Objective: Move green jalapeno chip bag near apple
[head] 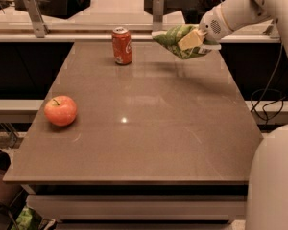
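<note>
The apple [60,110] sits near the left edge of the table [149,138], well apart from everything else. At the far side a red soda can [122,45] stands upright. Just right of it, my gripper [194,41] pinches the green jalapeno chip bag [173,35], holding it in the air above the table's far right part. My arm reaches in from the upper right, slanting down leftward.

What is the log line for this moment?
phase: carry | hand: shut on green jalapeno chip bag, held above far right of table | apple: at left edge, far from bag | soda can: upright, far side
</note>
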Tool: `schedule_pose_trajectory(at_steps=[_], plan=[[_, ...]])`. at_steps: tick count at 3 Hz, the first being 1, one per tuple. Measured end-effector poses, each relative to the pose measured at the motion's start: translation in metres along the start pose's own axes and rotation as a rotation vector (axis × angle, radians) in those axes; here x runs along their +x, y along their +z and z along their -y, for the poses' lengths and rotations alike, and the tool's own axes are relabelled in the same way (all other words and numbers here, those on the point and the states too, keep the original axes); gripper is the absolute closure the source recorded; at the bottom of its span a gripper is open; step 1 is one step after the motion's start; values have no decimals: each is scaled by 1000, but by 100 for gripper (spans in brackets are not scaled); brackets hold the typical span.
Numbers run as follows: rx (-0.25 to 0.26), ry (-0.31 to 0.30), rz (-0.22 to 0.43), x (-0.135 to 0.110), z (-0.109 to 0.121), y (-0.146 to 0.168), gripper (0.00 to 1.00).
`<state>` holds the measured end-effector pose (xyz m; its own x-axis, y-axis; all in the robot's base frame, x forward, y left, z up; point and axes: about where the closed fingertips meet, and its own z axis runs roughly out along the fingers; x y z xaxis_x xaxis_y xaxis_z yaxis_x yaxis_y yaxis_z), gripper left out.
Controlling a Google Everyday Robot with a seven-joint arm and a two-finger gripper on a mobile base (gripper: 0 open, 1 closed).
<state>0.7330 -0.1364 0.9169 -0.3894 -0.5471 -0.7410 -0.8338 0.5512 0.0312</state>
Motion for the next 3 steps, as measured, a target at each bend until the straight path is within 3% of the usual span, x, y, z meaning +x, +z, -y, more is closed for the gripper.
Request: schedule_pose_trajectory(at_steps=[1, 3], plan=[[-74, -46, 8, -7, -21, -16, 100], [-120, -116, -20, -3, -69, -41, 100]])
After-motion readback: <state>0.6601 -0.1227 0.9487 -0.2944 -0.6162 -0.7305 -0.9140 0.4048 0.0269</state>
